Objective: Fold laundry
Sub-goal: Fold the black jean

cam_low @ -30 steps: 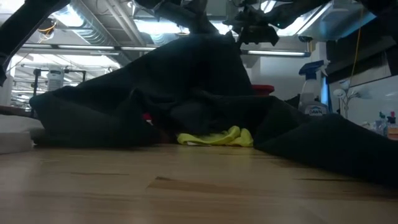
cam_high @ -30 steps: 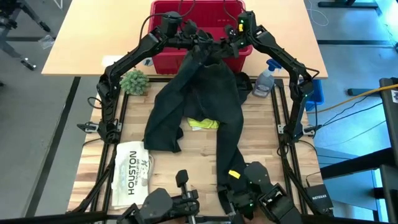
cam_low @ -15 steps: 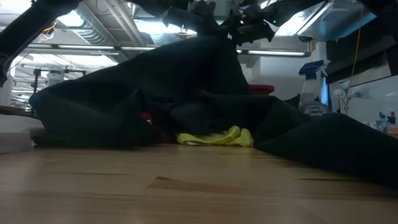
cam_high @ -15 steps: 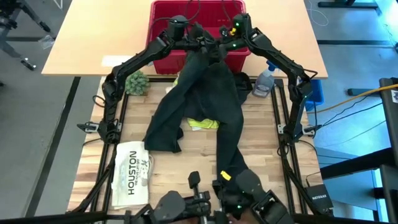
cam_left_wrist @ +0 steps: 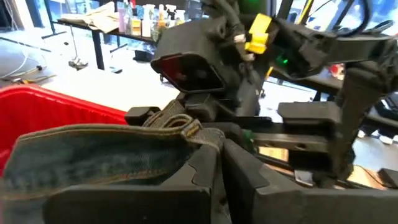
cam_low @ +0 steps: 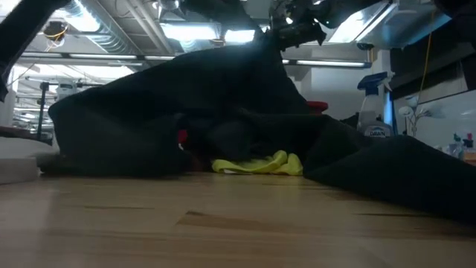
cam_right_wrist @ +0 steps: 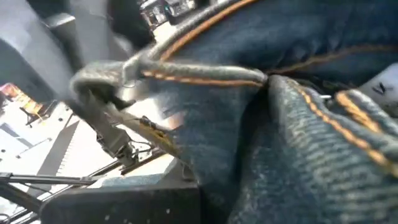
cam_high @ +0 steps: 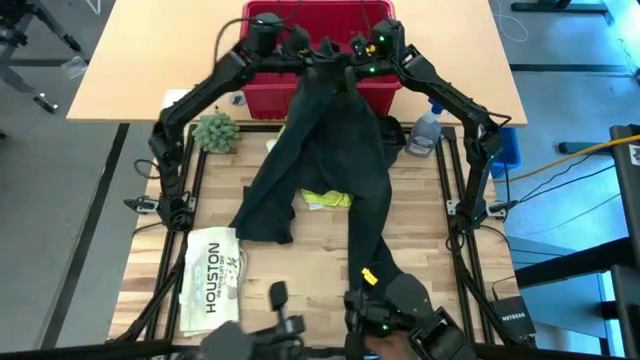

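The dark trousers (cam_high: 325,150) hang by their waist from both grippers above the red basket (cam_high: 262,98). Their two legs trail toward the near edge and lie on the wooden table (cam_high: 420,230). My left gripper (cam_high: 303,47) and my right gripper (cam_high: 347,52) stand close together at the waist, both shut on it. The yellow T-shirt (cam_high: 328,199) lies crumpled on the table between the legs, partly under them, and it also shows in the low view as a yellow T-shirt (cam_low: 256,164). My left gripper pinches the trousers' waistband (cam_left_wrist: 186,134) between its two fingers, at a folded edge. The waist is lifted clear over the basket, and the cloth hangs down from it to the table. My right gripper is on the waistband's stitched edge (cam_right_wrist: 205,78), right beside my left gripper. The denim fills much of its view and hides one of its fingers. The waist is lifted and the legs trail onto the table.
A small green plant (cam_high: 215,131) stands left of the trousers and a spray bottle (cam_high: 425,130) right of them. The flat white "HOUSTON" item (cam_high: 212,279) lies near the front left. A pale table (cam_high: 150,60) carries the basket beyond the far edge.
Both grippers have shifted a little toward the far edge, and the trousers' waist still hangs above the basket. The cloth below it has been drawn straighter. The leg ends have stayed on the table.
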Available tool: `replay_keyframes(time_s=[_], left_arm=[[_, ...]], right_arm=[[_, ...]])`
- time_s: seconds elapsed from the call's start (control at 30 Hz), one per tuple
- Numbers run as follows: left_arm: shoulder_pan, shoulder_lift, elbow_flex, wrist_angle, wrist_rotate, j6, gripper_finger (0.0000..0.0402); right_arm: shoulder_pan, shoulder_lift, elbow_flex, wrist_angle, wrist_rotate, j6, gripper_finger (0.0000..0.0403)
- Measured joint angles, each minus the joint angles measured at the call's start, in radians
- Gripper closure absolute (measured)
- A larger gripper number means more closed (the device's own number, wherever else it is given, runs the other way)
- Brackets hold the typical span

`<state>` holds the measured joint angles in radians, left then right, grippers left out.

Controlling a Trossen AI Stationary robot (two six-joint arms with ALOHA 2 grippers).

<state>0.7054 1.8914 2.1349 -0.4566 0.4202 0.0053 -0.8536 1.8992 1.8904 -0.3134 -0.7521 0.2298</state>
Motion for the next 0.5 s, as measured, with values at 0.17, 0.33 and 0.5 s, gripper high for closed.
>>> replay_keyframes(time_s=[0.17, 0.33, 0.5], left_arm=[[0.001, -0.116, 0.006, -0.052, 0.013, 0.070, 0.0381], [0.001, -0.209, 0.002, -0.213, 0.002, 0.157, 0.0381], [0.010, -0.316, 0.005, -0.492, -0.026, 0.208, 0.0380]], right_arm=[[-0.007, 0.004, 0.005, 0.008, -0.025, 0.015, 0.0376], [-0.002, 0.003, 0.069, 0.007, -0.104, 0.015, 0.0376], [0.005, -0.031, 0.207, -0.011, -0.132, 0.009, 0.0376]])
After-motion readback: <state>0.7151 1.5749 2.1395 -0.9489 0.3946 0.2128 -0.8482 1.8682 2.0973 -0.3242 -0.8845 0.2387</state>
